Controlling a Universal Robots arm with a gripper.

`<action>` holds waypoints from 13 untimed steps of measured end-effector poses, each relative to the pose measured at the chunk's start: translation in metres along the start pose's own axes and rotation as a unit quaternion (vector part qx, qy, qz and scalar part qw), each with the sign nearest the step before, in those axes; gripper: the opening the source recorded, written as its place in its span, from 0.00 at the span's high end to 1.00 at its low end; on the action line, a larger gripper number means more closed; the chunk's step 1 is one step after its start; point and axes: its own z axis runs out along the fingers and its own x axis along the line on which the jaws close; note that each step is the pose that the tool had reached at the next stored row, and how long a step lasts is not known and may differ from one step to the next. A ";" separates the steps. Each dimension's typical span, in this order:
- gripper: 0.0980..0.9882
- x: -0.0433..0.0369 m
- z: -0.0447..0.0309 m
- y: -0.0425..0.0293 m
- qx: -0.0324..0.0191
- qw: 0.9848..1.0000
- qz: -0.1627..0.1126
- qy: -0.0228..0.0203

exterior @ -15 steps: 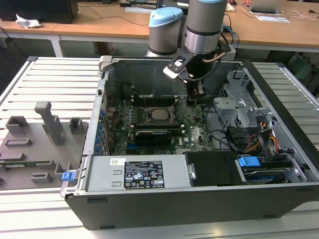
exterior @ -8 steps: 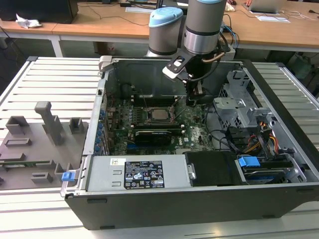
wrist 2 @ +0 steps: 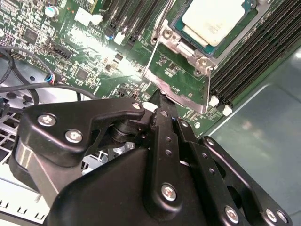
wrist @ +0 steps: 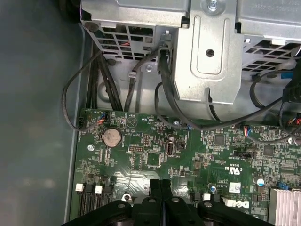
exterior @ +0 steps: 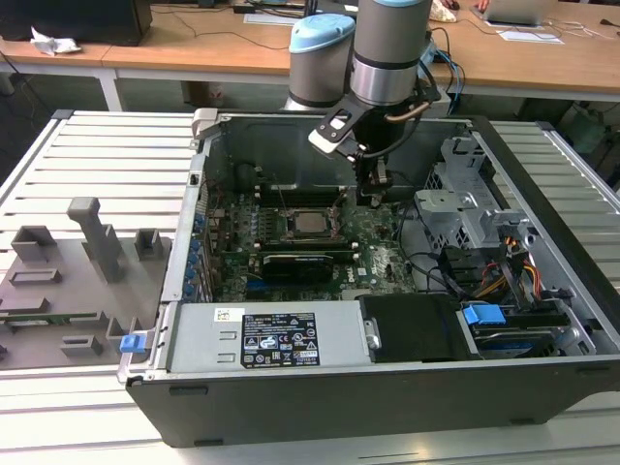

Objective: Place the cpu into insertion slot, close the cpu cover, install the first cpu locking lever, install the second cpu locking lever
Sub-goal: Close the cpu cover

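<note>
The cpu (wrist 2: 211, 19) lies pale and flat in the insertion slot (wrist 2: 225, 47) on the green board; in the exterior view the cpu (exterior: 310, 222) sits mid-case. The cpu cover (wrist 2: 186, 96) is swung open away from the socket, and green board shows through its square window. My gripper (wrist 2: 162, 101) has its black fingers (wrist: 160, 186) pressed together, the tip at the cover's free edge, opposite its hinge. A thin lever rod (wrist 2: 161, 19) rises beside the socket. In the exterior view my gripper (exterior: 373, 189) hangs just to the right of the socket.
A metal drive cage (exterior: 455, 208) and loose cables (wrist: 164, 94) stand close to the arm on the exterior view's right. Black memory slots (wrist 2: 254, 52) flank the socket. The power supply (exterior: 271, 334) closes the near side. A grey fixture plate (exterior: 68, 281) lies outside the case.
</note>
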 end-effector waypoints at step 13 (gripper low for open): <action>0.99 0.0007 -0.0003 -0.0079 0.000 1.000 0.000 0.000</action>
